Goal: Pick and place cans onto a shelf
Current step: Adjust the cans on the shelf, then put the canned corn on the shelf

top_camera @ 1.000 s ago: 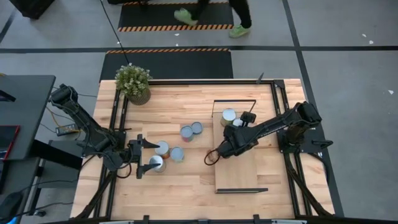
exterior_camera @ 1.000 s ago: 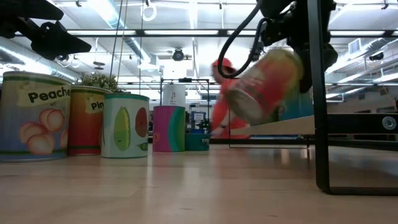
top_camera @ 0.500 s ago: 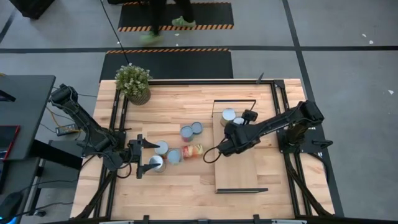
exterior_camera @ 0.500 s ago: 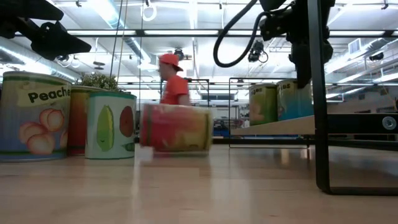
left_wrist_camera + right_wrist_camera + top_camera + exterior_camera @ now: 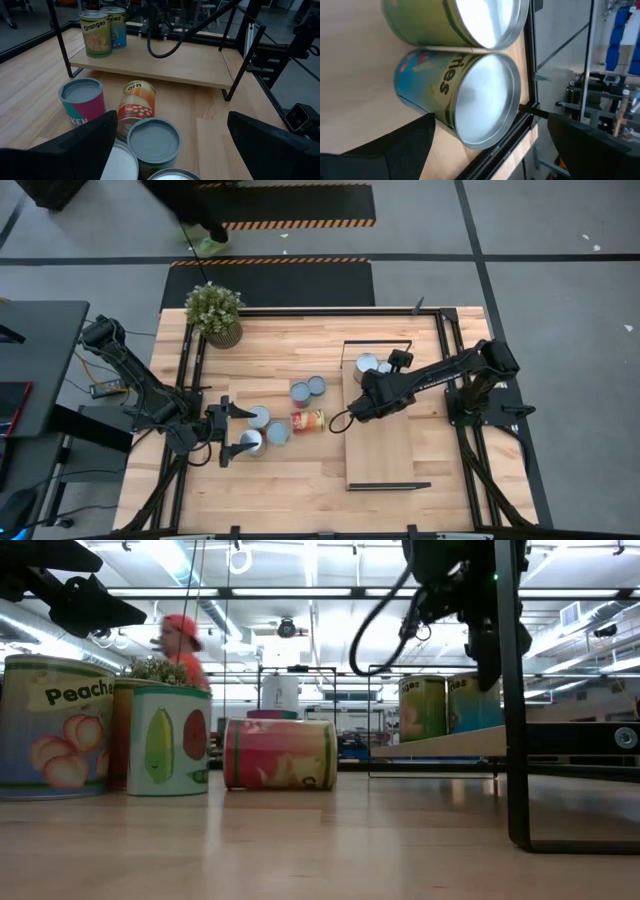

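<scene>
A red can (image 5: 308, 420) lies on its side on the tabletop, left of the shelf (image 5: 380, 440); it also shows in the low view (image 5: 280, 753) and the left wrist view (image 5: 136, 102). Two cans (image 5: 368, 364) stand on the shelf's far end, a blue one (image 5: 450, 85) and a green one (image 5: 445, 25). My right gripper (image 5: 372, 388) hangs open and empty above the shelf, close to them (image 5: 490, 117). My left gripper (image 5: 228, 433) is open and empty beside three upright cans (image 5: 262, 430). Two more cans (image 5: 308, 389) stand mid-table.
A potted plant (image 5: 215, 312) stands at the far left corner. A black frame (image 5: 190, 370) runs along the table's sides. The shelf's near half (image 5: 380, 460) is bare board. A person walks on the floor beyond the far edge (image 5: 195, 225).
The red can has left my right gripper, fallen off the shelf's left edge and rolled left along the table; it now lies still on its side and has nudged a standing can leftward. My right gripper has moved toward the far edge, to the two cans on the shelf.
</scene>
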`<state>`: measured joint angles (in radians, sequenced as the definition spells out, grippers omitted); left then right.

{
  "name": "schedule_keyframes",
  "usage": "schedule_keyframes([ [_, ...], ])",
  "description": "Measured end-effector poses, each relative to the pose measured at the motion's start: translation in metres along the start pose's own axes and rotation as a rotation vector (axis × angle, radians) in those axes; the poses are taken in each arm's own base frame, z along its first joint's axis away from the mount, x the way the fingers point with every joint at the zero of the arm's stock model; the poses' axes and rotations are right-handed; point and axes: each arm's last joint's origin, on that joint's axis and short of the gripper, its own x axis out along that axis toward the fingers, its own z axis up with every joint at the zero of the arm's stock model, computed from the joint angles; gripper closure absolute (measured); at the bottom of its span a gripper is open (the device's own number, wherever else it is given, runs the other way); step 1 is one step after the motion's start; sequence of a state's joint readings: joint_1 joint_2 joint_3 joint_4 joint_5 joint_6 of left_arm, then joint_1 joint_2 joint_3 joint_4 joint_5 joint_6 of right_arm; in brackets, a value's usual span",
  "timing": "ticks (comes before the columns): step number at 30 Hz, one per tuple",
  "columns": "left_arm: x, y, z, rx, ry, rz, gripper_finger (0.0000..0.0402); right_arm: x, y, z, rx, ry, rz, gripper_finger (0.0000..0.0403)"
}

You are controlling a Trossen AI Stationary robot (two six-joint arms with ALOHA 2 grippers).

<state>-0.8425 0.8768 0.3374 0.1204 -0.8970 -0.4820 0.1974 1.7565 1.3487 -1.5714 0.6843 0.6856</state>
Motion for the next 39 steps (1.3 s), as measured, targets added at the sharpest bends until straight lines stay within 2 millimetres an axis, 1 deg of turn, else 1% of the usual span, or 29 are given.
schedule_keyframes([
  [4,0.0,0.0,0.0,0.001,0.0,0.0,0.0017,0.005,0.0,-0.001,0.004,0.013,-0.012,0.0013],
  [9,0.0,0.0,0.0,0.003,0.001,0.0,0.0017,0.002,-0.004,-0.002,0.025,-0.003,-0.012,0.0017],
  [11,0.0,0.0,0.0,0.004,0.002,0.0,0.0017,-0.006,-0.005,-0.002,0.046,-0.019,0.019,0.0019],
  [16,0.0,0.0,0.0,0.008,0.003,0.002,0.0017,-0.035,-0.01,-0.002,0.092,-0.104,0.097,0.0019],
  [19,0.0,0.0,-0.001,0.008,0.004,0.002,0.0017,-0.056,-0.006,0.003,0.118,-0.187,0.216,0.0019],
  [21,0.0,0.0,-0.001,0.008,0.004,0.002,0.0017,-0.07,0.003,0.011,0.121,-0.307,0.31,0.0019],
  [24,0.0,0.0,0.0,0.002,0.003,0.003,0.0017,-0.088,0.021,0.024,0.081,-0.513,0.459,0.0019],
  [26,0.001,0.001,0.0,-0.003,0.003,0.005,0.0017,-0.094,0.03,0.034,0.074,-0.62,0.577,0.0019],
  [29,0.001,0.001,0.0,-0.024,0.002,0.011,0.0017,-0.091,0.04,0.051,0.1,-0.67,0.695,0.0019],
  [31,0.002,0.002,0.001,-0.035,-0.001,0.015,0.0017,-0.085,0.052,0.061,0.061,-0.683,0.714,0.0017],
  [33,0.003,0.002,0.001,-0.036,-0.002,0.019,0.0017,-0.081,0.07,0.07,0.009,-0.712,0.741,0.0011],
  [35,0.003,0.002,0.001,-0.036,-0.002,0.018,0.0017,-0.08,0.086,0.073,-0.046,-0.703,0.766,0.0005],
  [39,0.003,0.002,0.001,-0.034,-0.001,0.018,0.0017,-0.071,0.115,0.078,-0.128,-0.646,0.731,0.0005],
])
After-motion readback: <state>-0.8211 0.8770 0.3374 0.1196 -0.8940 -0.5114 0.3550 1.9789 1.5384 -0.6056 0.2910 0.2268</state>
